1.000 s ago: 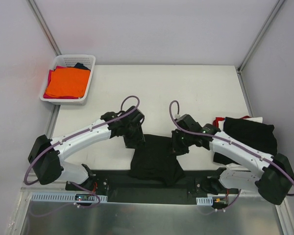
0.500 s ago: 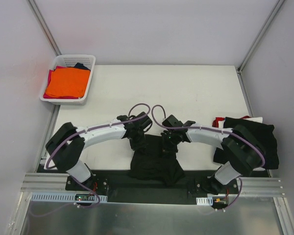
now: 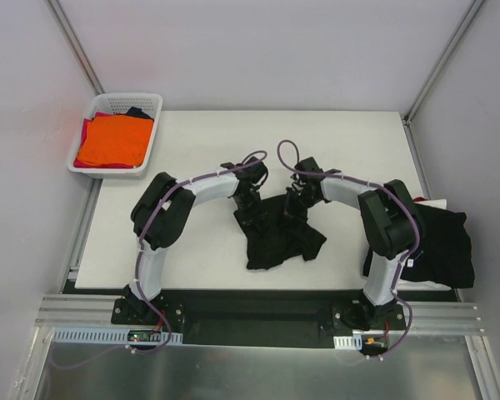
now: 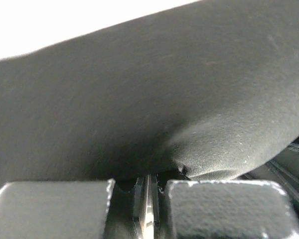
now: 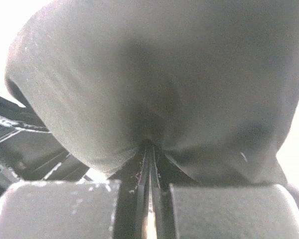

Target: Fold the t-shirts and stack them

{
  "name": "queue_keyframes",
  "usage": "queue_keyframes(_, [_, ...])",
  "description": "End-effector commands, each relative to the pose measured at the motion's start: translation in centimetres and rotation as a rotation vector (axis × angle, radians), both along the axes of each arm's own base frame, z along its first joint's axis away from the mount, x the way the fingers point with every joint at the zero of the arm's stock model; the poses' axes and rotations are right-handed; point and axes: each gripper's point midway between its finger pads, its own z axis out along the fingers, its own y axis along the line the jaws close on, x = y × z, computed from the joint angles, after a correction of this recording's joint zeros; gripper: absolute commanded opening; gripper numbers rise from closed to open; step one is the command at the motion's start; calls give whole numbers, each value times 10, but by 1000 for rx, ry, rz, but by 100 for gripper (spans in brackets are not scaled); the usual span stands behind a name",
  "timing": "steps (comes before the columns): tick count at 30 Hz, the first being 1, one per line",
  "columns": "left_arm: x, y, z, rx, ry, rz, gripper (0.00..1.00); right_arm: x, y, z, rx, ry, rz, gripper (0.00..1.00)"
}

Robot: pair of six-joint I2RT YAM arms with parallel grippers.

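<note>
Pale grey walls close in a white tabletop, seen from above. At its far left corner stands a white plastic lattice basket, hanging partly over the left edge. An orange shirt lies folded flat on top inside it and covers most of the opening. Red cloth shows beneath it along the left wall of the basket, and a small piece of dark cloth peeks out at the far rim. What else lies under the orange layer cannot be made out.

Near the middle of the tabletop a black shirt lies crumpled, its far edge lying low beyond the gripper fingers and the rest trailing down toward the near edge. The left gripper pinches the cloth inward of that edge. In the left wrist view its jaws are pressed together, with black fabric bunching out just above them. The right gripper pinches the cloth inward of the same edge, close beside the left one. In the right wrist view its jaws are likewise pressed together, with a fold of cloth drawn down into the slit between them.

At the right edge of the tabletop, well apart from the basket, sits a pile of black shirts, partly hidden behind the right arm, with a sliver of white at its far side.
</note>
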Motion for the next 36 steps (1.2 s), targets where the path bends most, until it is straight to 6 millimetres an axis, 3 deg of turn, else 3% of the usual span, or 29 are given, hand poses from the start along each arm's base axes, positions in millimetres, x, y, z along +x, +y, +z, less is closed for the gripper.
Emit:
queue_keyframes(1, [70,1,-39,-22,-97,20,0,56,5,21,60,-125,28,1])
queue_keyframes(4, [98,10,-38,-44,-112,49,0,67,0,24,55,-131,33,1])
queue_keyframes(7, [112,19,-33,-26,-139,48,0,67,-2,28,61,-133,28,1])
queue_keyframes(18, [108,25,-3,-44,-150,69,0,42,-13,38,66,-138,7,1])
queue_keyframes(21, [103,29,22,-25,-204,69,0,44,-12,67,96,-196,-1,1])
queue_keyframes(23, [104,27,67,-20,-328,45,0,44,-12,99,124,-256,-9,1])
queue_keyframes(26, [87,16,109,-49,-386,29,2,35,-13,122,133,-295,-8,1])
queue_keyframes(28, [70,6,111,-82,-348,24,2,21,-18,107,111,-258,-1,1])
queue_keyframes(36, [6,-14,64,-13,-218,-57,0,-27,-21,61,54,-182,29,1])
